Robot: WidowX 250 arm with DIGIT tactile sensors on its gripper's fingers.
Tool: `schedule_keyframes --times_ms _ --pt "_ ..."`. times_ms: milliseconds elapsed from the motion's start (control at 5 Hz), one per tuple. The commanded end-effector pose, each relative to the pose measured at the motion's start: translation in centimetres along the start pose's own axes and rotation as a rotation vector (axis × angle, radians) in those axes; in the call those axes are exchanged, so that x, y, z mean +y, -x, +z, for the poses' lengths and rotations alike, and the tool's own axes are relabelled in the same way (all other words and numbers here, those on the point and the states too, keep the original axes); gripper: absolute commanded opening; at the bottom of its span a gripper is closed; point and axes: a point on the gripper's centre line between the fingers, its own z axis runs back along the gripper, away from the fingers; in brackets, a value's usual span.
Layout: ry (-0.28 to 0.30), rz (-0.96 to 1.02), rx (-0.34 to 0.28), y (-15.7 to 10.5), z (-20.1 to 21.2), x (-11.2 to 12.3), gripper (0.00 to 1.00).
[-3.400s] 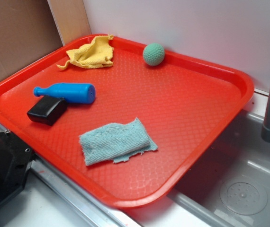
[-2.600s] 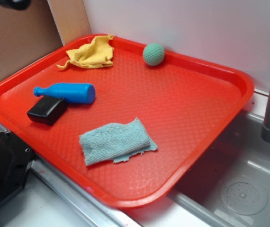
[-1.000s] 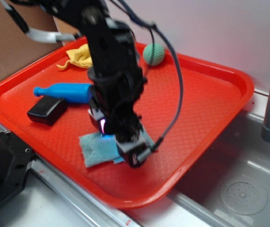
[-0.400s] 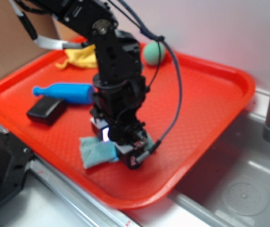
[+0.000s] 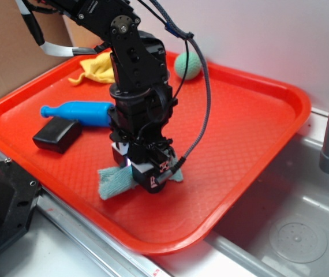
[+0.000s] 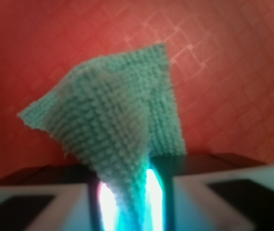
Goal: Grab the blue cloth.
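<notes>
Your black gripper (image 5: 151, 180) pinches the pale teal-blue terry cloth (image 6: 118, 125) between narrowed jaws near the red plastic tray's (image 5: 251, 138) front edge, the fabric tenting upward. The grasp looks made; next, lift straight up.

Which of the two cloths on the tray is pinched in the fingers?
The blue cloth, bunched and pulled up into a peak between the gripper fingers at the tray's near side. The yellow cloth lies untouched at the far corner.

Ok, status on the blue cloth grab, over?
Gripper shut on blue cloth, pinched fold rising between the fingers. Cloth's free end draped on the red tray. Blue bottle apart, nothing obstructing.
</notes>
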Motion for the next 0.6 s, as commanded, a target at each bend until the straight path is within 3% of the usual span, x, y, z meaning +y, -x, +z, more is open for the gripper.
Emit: schedule_keyframes --times_ms 0,200,400 --pt "0.002 0.046 -0.063 -1.1 3.9 0.8 0.00" --pt "0.017 0.224 -0.171 -1.8 9.3 3.3 0.00" --pt "0.016 0.317 -0.237 -1.7 13.7 5.3 0.00"
